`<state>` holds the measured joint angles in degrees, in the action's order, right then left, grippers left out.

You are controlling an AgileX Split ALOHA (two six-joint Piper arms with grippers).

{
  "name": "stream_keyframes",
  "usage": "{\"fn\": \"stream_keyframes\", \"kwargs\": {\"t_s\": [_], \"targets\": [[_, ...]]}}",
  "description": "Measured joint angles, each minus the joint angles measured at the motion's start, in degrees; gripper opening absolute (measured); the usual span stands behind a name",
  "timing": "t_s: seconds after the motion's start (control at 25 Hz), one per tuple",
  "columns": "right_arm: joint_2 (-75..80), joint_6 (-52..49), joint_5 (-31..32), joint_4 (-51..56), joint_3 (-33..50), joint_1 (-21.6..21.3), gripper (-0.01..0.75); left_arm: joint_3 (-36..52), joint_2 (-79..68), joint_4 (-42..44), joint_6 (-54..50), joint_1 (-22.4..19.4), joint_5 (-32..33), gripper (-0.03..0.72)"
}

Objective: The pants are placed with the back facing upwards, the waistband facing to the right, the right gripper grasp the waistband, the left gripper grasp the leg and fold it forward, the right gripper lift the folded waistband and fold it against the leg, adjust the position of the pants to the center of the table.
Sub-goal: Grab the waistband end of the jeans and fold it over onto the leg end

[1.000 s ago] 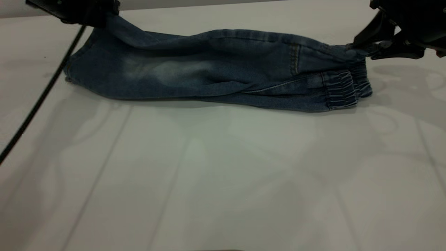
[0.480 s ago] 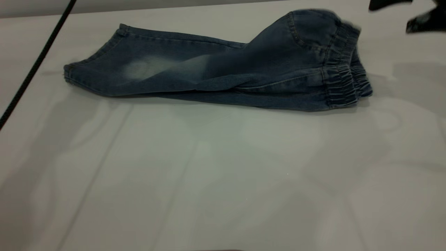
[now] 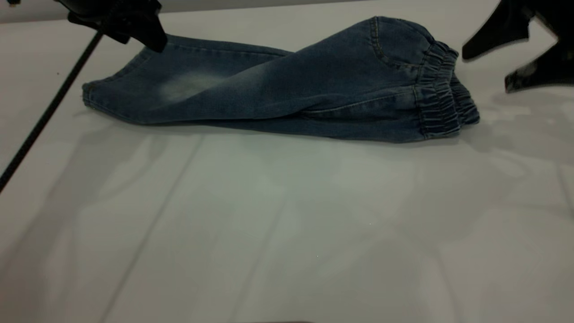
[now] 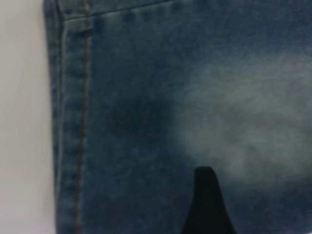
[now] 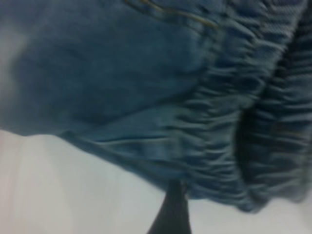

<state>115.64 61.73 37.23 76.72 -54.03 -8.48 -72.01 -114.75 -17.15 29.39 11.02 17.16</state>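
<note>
The blue denim pants (image 3: 287, 85) lie folded lengthwise on the white table (image 3: 287, 224), with the elastic waistband (image 3: 441, 103) to the right and the leg hem (image 3: 92, 96) to the left. My left gripper (image 3: 150, 38) hovers over the far edge of the leg near the hem, open and holding nothing; the left wrist view shows one finger (image 4: 205, 204) over the faded denim (image 4: 234, 122). My right gripper (image 3: 486, 72) hangs open just right of the waistband and apart from it. One of its fingers (image 5: 170, 212) shows beside the gathered waistband (image 5: 234, 141).
A black cable (image 3: 49, 110) runs diagonally down from the left arm over the table's left side. Bare table surface stretches in front of the pants to the near edge.
Both grippers let go of the pants' far edge and rose, the left one out of view. The upper layer dropped and settled. Both grippers have now come back down beside the leg and the waistband.
</note>
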Motion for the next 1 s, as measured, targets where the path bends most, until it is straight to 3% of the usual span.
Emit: {"fn": "stream_keyframes", "kwargs": {"t_s": [0.28, 0.76, 1.0], "targets": [[3.2, 21.4, -5.3, 10.1, 0.0, 0.0, 0.591, 0.0, 0.0, -2.0, 0.0, 2.6, -0.1, 0.470], [8.2, 24.4, -6.2, 14.8, 0.0, 0.0, 0.591, 0.0, -1.4, -7.5, 0.0, 6.1, -2.0, 0.471], [10.6, 29.7, -1.7, 21.4, -0.1, 0.0, 0.591, 0.0, -3.6, -8.5, 0.1, 6.2, -3.7, 0.471]]}}
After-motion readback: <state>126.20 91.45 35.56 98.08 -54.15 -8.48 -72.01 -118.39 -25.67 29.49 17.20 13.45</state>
